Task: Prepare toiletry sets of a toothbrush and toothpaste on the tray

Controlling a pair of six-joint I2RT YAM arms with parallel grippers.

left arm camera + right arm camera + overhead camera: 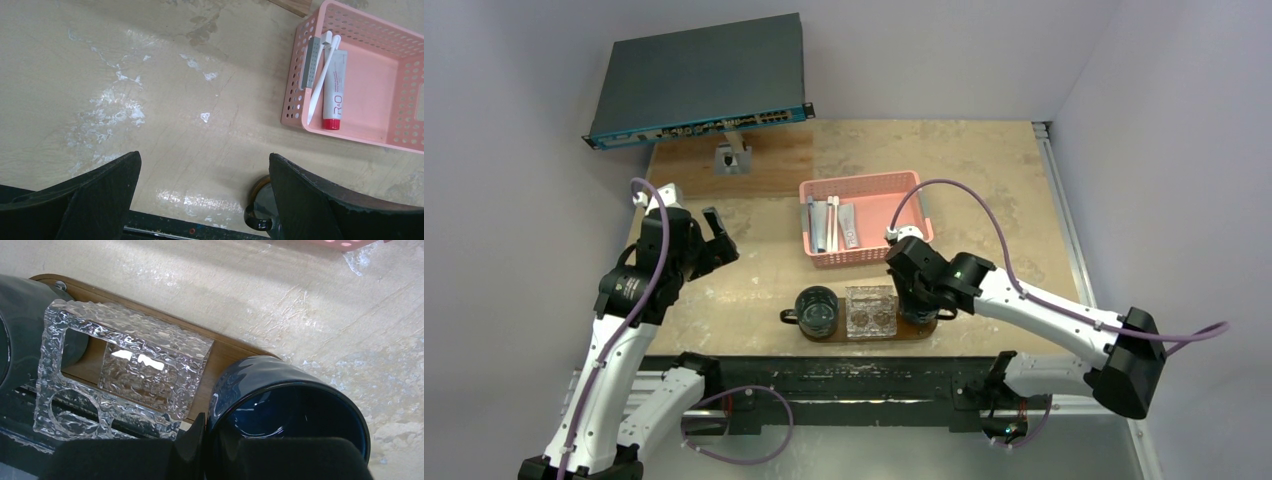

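Observation:
Two slim white toothbrushes (pixel 322 75) and two small tubes, one grey (pixel 310 62) and one white with a red cap (pixel 334 90), lie in the pink basket (pixel 864 188). The dark brown tray (pixel 227 357) lies at the table's near edge and shows in the top view (pixel 834 339). My right gripper (pixel 210 440) is shut on the rim of a dark blue mug (pixel 270 385) at the tray's right end, one finger inside and one outside. My left gripper (pixel 205 200) is open and empty above bare table, left of the basket.
On the tray stand a second dark blue mug (pixel 816 310) at the left end and a clear textured glass holder (pixel 125 370) in the middle. A dark network switch (pixel 699 80) and a small grey stand (pixel 729 158) are at the back left.

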